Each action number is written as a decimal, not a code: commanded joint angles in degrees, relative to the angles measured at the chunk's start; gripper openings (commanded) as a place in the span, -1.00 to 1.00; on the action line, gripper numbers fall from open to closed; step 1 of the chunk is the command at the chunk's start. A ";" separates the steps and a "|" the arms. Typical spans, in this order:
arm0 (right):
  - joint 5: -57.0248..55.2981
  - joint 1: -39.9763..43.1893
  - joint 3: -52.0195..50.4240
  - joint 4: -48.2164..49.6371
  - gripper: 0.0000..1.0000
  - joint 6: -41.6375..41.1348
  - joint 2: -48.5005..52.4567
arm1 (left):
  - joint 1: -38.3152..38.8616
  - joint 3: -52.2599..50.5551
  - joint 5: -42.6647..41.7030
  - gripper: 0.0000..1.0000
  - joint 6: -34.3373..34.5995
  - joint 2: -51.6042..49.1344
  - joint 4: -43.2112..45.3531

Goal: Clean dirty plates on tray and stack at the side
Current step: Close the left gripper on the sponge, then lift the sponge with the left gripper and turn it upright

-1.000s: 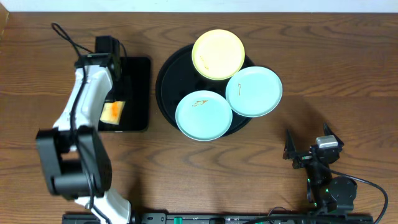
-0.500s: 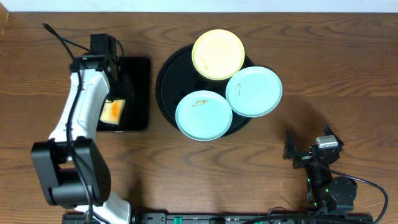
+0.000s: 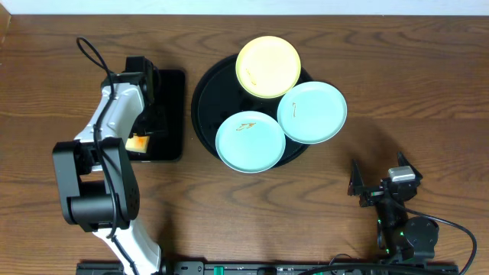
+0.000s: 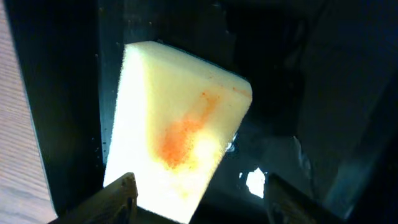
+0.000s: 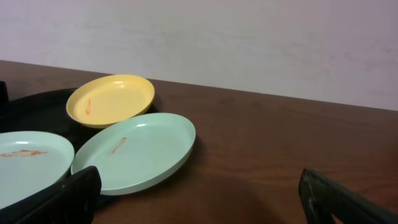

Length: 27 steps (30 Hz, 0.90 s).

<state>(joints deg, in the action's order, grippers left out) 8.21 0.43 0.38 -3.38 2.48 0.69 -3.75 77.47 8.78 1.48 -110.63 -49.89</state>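
My left gripper (image 4: 198, 202): spread, empty. Stained sponge (image 4: 177, 134) just ahead, centre-left of frame, long axis slanting up-frame.

We see a matt, grained wooden tabletop (image 3: 397, 46), a glossy black tray (image 3: 202, 107), smooth, softly shiny plates (image 3: 312, 113), and a porous foam sponge (image 4: 174, 124).

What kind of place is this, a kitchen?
Probably a robot test bench, not a kitchen: a left arm and right arm at a wooden table, smeared plates on a tray, a stained sponge.
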 commanded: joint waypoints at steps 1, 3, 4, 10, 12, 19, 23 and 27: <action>0.63 0.15 -0.07 -0.20 0.98 -0.74 -0.31 | -0.15 -0.44 0.68 0.25 0.66 -0.96 -0.11; 0.63 0.15 -0.07 -0.20 0.98 -0.74 -0.31 | -0.15 -0.63 0.72 0.20 1.01 -0.96 0.00; 0.63 0.15 -0.07 -0.20 0.99 -0.72 -0.31 | -0.15 -0.81 0.74 0.18 0.98 -0.96 0.28; 0.63 0.15 -0.07 -0.20 0.99 -0.72 -0.31 | -0.15 -2.49 0.74 0.11 0.98 -0.96 2.60; 0.63 0.15 -0.07 -0.20 0.98 -0.72 -0.31 | -0.15 -3.76 0.76 0.11 0.98 -0.96 4.04; 0.63 0.15 -0.07 -0.20 0.98 -0.72 -0.31 | -0.15 -5.35 1.38 -0.10 0.70 -0.92 6.14; 0.63 0.15 -0.07 -0.20 0.99 -0.72 -0.31 | -0.15 -5.35 1.38 -0.46 0.70 -0.92 6.58; 0.63 0.15 -0.07 -0.20 0.99 -0.72 -0.31 | -0.15 -5.35 1.38 -0.49 0.70 -0.92 6.93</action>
<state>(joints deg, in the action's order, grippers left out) 8.21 0.43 0.38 -3.38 2.50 0.69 -3.86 72.71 10.50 1.72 -110.80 -43.22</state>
